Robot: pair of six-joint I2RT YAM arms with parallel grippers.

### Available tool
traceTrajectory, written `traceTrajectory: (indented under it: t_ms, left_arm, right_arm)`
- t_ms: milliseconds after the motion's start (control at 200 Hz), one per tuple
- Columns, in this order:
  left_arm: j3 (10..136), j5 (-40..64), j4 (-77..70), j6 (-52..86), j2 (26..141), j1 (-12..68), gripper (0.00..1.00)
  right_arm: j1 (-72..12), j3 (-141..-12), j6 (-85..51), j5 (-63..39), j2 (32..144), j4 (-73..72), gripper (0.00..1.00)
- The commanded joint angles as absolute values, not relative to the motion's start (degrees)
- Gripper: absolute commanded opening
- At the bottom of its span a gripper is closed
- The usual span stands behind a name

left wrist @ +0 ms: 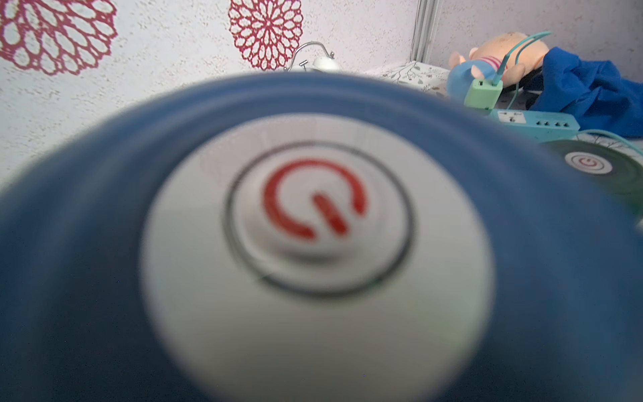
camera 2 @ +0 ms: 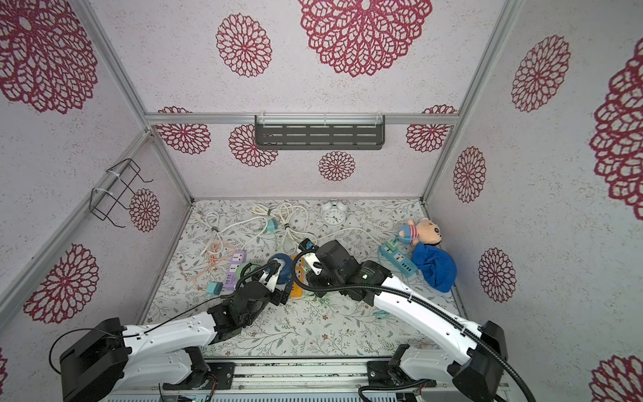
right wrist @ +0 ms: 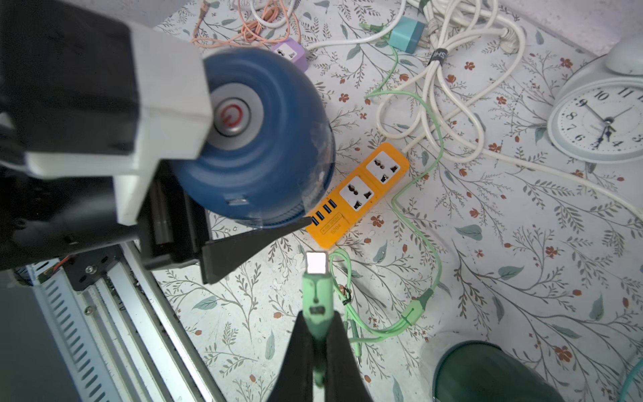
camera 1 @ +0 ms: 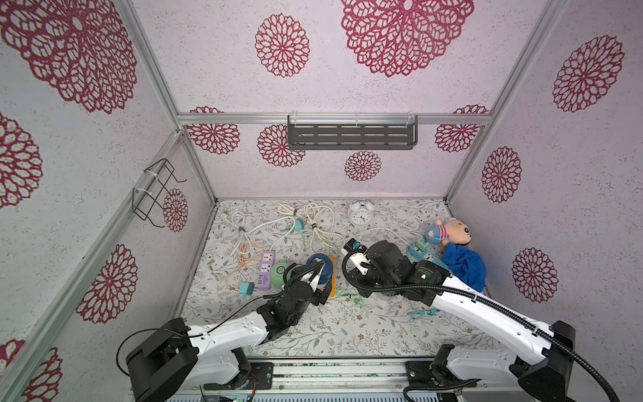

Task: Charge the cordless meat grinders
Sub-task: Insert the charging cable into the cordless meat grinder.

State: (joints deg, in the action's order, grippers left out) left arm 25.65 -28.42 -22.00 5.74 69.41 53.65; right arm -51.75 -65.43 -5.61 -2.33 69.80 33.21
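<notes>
Left claw [camera 1: 315,278] has the navy blue grinder [right wrist: 264,139] near the middle of the counter [camera 1: 348,330]. Its jaws are spread wide around it, and one black finger [right wrist: 257,240] runs along the clear cup base. The grinder is tipped over, and the dome with its red power mark faces straight into the left wrist camera and fills that view. A small slot shows low on the dome's side.

Right claw [right wrist: 317,315] is pinched tight on a green plug [right wrist: 316,296], whose silver tip [right wrist: 316,262] sticks out past the fingertips. The tip sits close to the USB end of the orange power strip [right wrist: 362,195] and close to the navy grinder, but it is in neither. The green cable [right wrist: 435,250] loops away over the counter.

The orange strip lies at about 4 o'clock of the navy grinder, and its USB end is right under the cup's edge. The mint green grinder [camera 1: 280,273] stands upright at the navy one's 9 o'clock, just beside the purple power strip [camera 1: 266,271].

The dark green grinder [right wrist: 487,372] stands beneath the right arm, so both top views miss it. From the left wrist it shows near the blue power strip [left wrist: 536,123].

The white alarm clock [camera 1: 360,215] is at 12 o'clock on the counter. A plush toy [camera 1: 449,231] and a blue cloth [camera 1: 466,266] sit at around 2 o'clock, and white cords [camera 1: 313,226] are tangled at 11.
</notes>
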Motion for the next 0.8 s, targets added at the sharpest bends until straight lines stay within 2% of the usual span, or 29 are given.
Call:
traceTrajectory:
  t_ms: [0,796]
  left_arm:
    - [28.3,-27.3,-22.4,1.5,68.7,52.6,0.82]
    - [29.3,-27.2,-22.8,-3.5,66.8,50.4,0.82]
  right_arm:
    - [-51.9,-68.3,-3.9,-4.7,70.7,33.8,0.0]
    - [-52.0,-70.3,-5.8,-9.6,75.1,29.8,0.0]
